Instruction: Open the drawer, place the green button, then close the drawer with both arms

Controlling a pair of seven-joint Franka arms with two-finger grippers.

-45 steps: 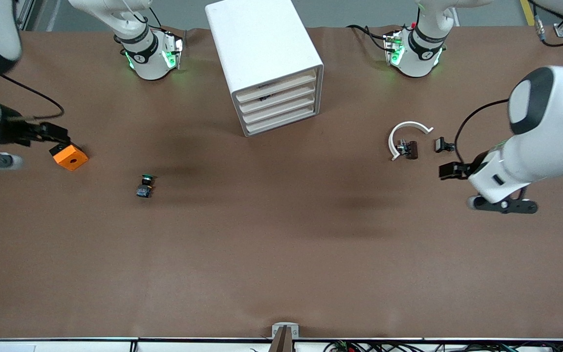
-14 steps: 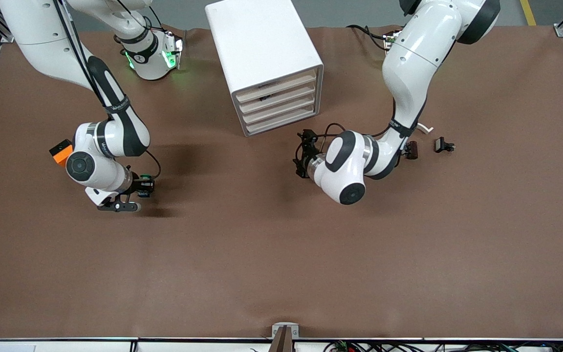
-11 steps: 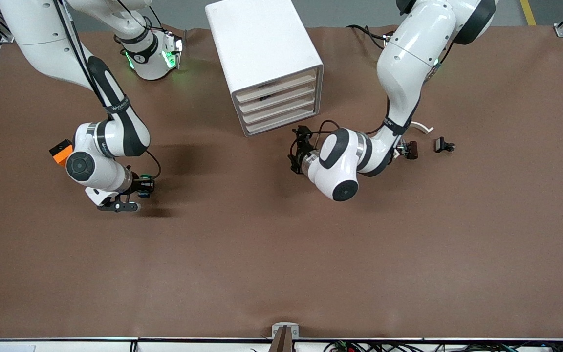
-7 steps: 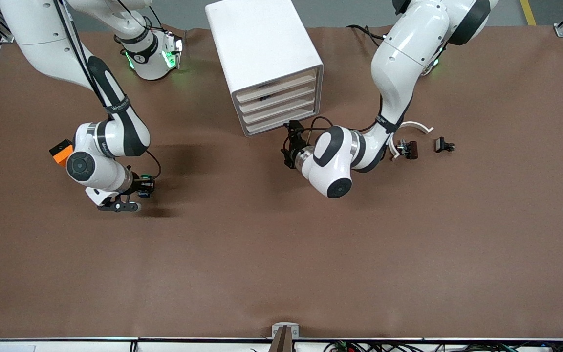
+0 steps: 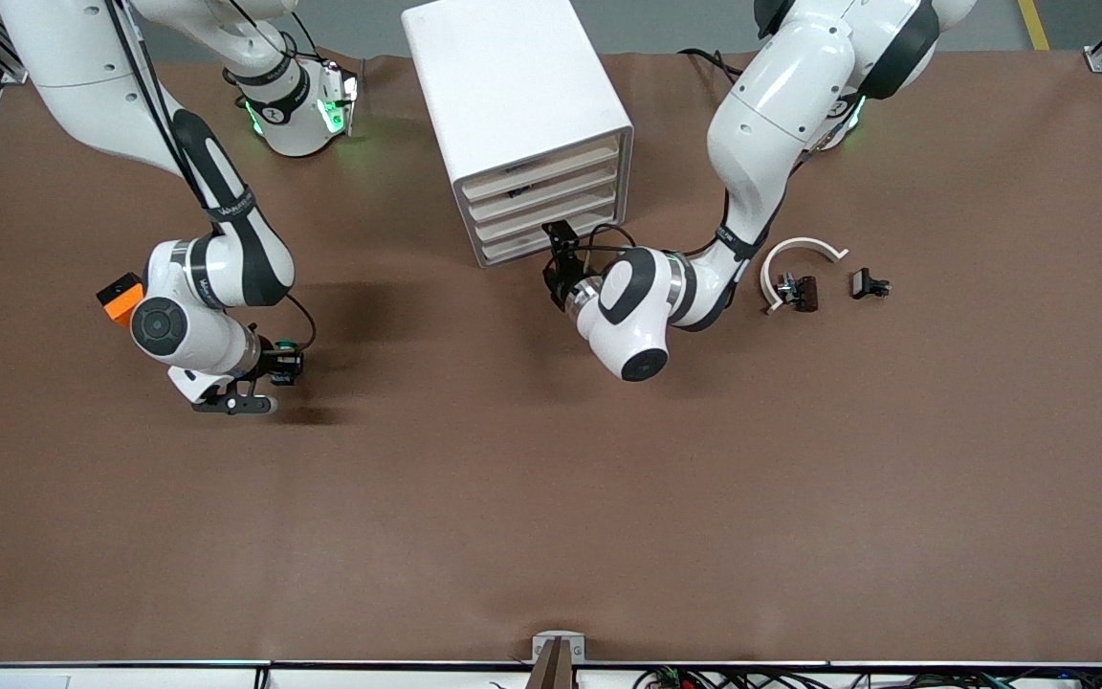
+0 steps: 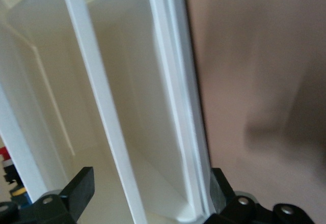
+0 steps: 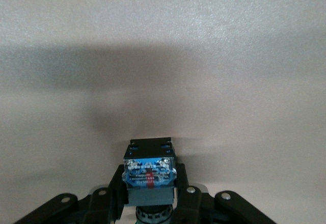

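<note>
The white cabinet (image 5: pixel 513 86) stands at the robots' edge of the table, mid-way between the two bases, with its four cream-fronted drawers (image 5: pixel 541 206) all shut. My left gripper (image 5: pixel 555 258) is at the lowest drawer (image 5: pixel 522 249), open. In the left wrist view its fingers (image 6: pixel 81 188) straddle the white drawer edges (image 6: pixel 109 132), and the left gripper (image 6: pixel 151 196) holds nothing. My right gripper (image 5: pixel 275 368) is low over the table toward the right arm's end, shut on the button (image 5: pixel 285 362). The button's blue-grey body (image 7: pixel 149 175) sits between the right gripper's (image 7: pixel 150 196) fingers.
An orange block (image 5: pixel 117 293) lies beside the right arm's wrist, partly hidden by it. Toward the left arm's end lie a white curved strip (image 5: pixel 800 251) and small black parts (image 5: pixel 803 291), (image 5: pixel 869 283). The brown table (image 5: pixel 551 498) stretches toward the front camera.
The left arm has swung its open gripper closer to the cabinet, up to the lowest drawer front. The right arm has come down and shut on the button.
</note>
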